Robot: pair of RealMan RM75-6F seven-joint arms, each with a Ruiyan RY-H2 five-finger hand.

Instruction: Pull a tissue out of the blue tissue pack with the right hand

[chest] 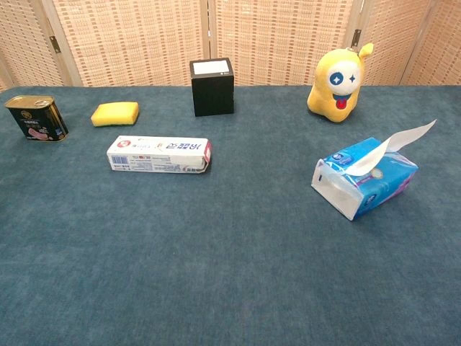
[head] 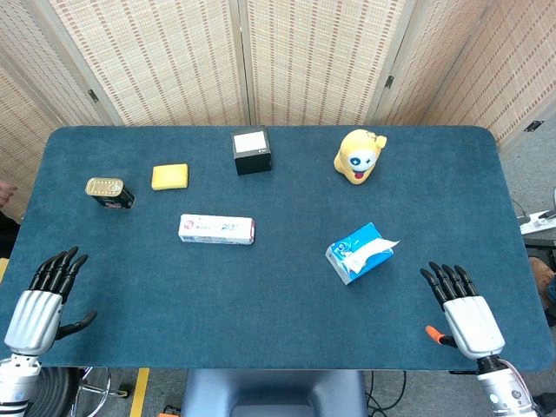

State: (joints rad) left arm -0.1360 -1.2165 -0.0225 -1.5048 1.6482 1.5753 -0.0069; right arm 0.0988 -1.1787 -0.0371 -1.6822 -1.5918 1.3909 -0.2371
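Both hands sit at the near edge of the table (head: 278, 347), nearest the head camera: the right hand (head: 462, 304) by the near right corner and the left hand (head: 43, 300) by the near left corner, each empty with fingers spread apart and pointing toward the far edge. Neither shows in the chest view. Between the right hand and the table's middle lies the blue tissue pack (chest: 366, 178), slot facing up, well apart from the hand. Its long axis runs diagonally, one end toward the near edge and middle, the other toward the far right corner. From its top slot a white tissue (chest: 400, 139) stands out, leaning toward the right edge. My worry is that the pack looks light and nothing holds it down, so a pull may drag or lift the whole pack instead of freeing the sheet; a clumsy pinch could also tear the thin tissue or crush it back into the slot.
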